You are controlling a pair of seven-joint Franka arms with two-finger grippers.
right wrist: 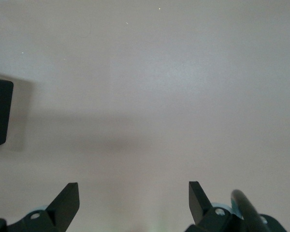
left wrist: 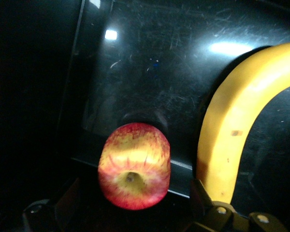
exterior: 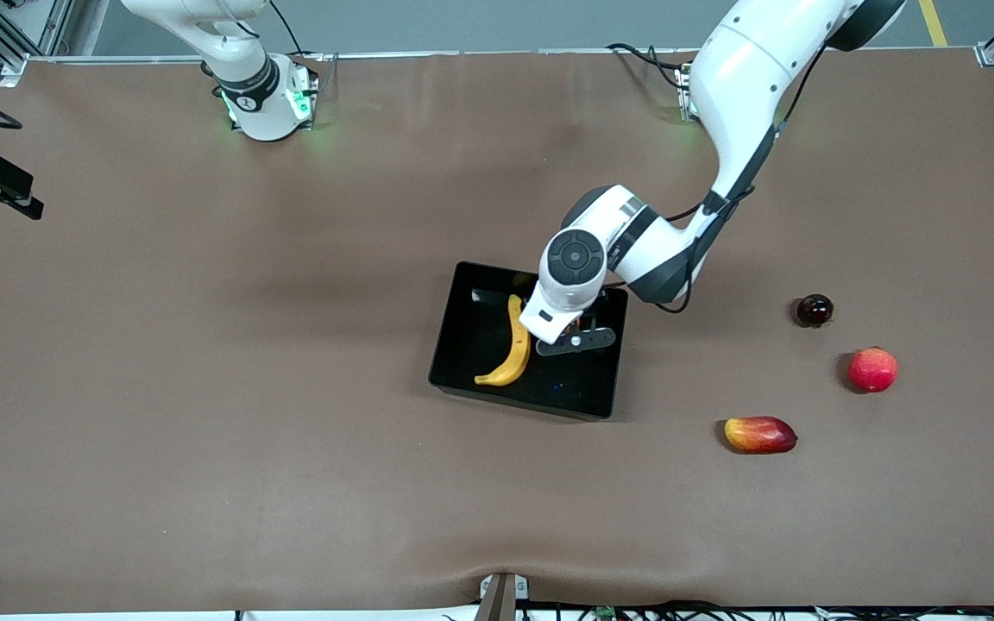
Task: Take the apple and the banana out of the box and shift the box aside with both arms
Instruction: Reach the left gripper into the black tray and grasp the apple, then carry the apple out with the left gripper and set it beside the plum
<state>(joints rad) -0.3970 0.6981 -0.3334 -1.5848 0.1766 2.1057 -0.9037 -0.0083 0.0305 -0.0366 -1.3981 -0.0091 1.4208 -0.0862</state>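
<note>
Front view, nearest first: one oblong red-yellow mango-like fruit, one plain red round fruit and one small dark round fruit sit toward the left arm's end. One shallow glossy black plastic tray holds one long curved yellow banana. Left gripper hangs over the tray, jaws apart around one small red apple with yellow blotches, blocking part of the tray. Right gripper waits, jaws apart, over the brown table.

Glossy black plastic tray, its floor finely scratched and catching light; a smooth, matt yellow banana; a shiny-skinned apple; the table covered in matt brown, faintly rippled sheet.
</note>
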